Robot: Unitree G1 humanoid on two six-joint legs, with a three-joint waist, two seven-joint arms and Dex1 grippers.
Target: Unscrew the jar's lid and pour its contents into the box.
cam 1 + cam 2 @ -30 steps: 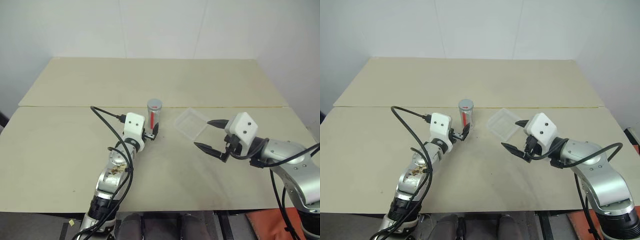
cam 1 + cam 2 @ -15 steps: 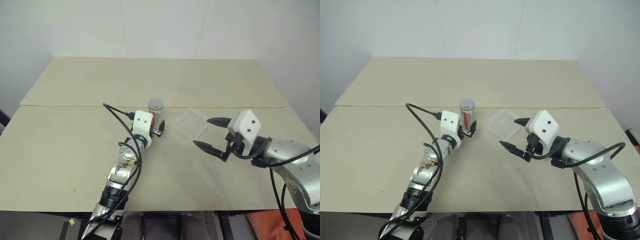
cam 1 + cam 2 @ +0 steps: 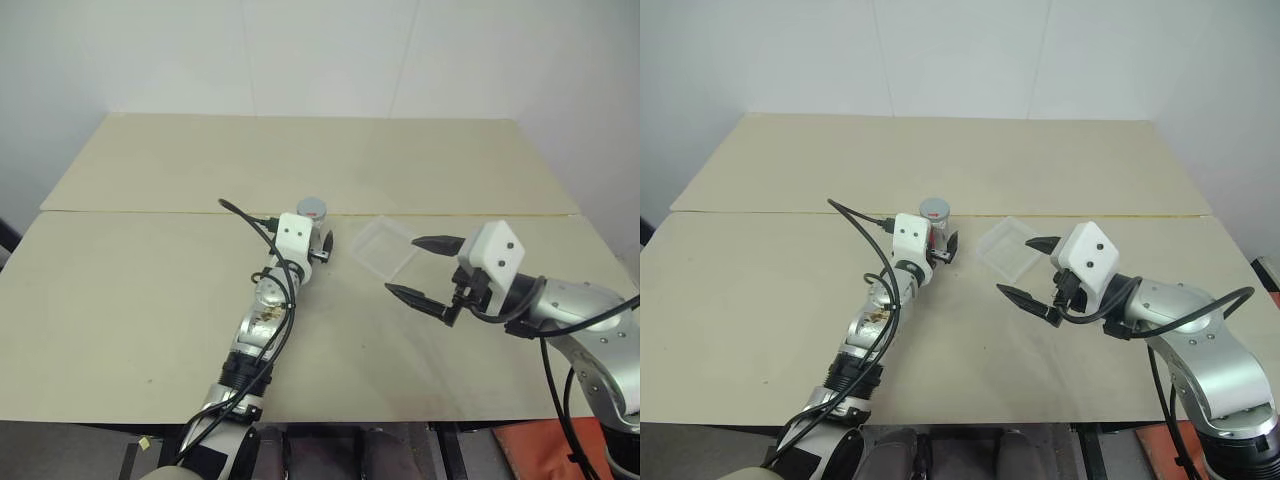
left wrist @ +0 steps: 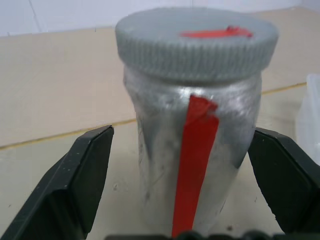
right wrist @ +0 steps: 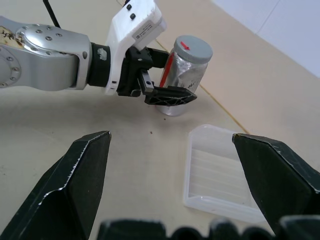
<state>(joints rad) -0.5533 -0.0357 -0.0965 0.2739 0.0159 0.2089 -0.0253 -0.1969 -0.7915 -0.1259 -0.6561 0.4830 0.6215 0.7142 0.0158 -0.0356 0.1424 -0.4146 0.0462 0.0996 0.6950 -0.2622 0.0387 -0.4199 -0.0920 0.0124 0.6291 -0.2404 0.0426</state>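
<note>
left gripper [image 4: 182,150]: spread wide around the jar [image 4: 192,140], not squeezed | right gripper [image 3: 425,270]: wide open, nothing held, near the box [image 3: 383,246] | jar: upright on table [image 3: 150,300], silver, red stripe, lid [image 4: 197,42] on | box: clear, nothing seen inside

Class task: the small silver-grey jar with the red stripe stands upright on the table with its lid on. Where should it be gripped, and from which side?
Grip the silver-grey jar around its straight body, below the ribbed grey lid, coming in level from the robot's side. That probably leaves the lid free for unscrewing.

beige table [image 3: 150,290] against plain white wall [image 3: 300,50].
</note>
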